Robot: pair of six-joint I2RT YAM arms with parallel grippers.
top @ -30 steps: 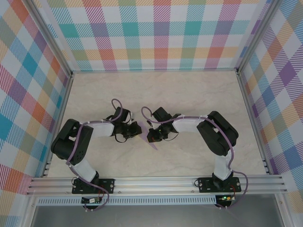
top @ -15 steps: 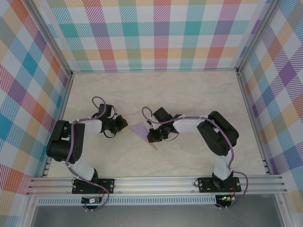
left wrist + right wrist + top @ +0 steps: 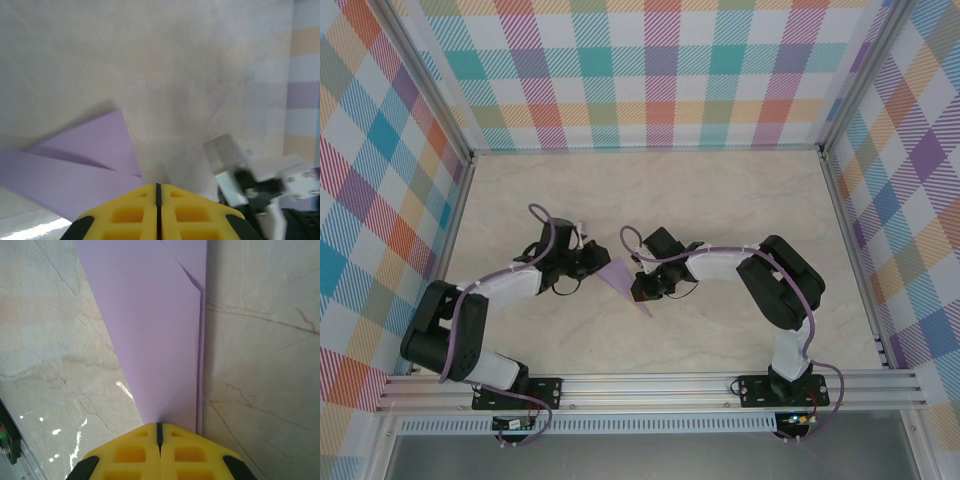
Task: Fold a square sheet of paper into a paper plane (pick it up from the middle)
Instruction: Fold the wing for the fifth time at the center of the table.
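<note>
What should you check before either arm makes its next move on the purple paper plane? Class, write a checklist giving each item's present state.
1. The paper plane lies on the table, between the arms: ok.
2. The left gripper is shut: ok.
3. Left gripper touching the plane's edge: cannot tell.
4. The right gripper is shut, tips at the plane's narrow end: ok.
5. Right gripper pinching or only pressing the paper: cannot tell.
6. The two grippers are apart from each other: ok.

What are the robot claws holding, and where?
Cannot tell for sure: the shut right claw meets the flat purple paper near its narrow end, pinching or just pressing.
</note>
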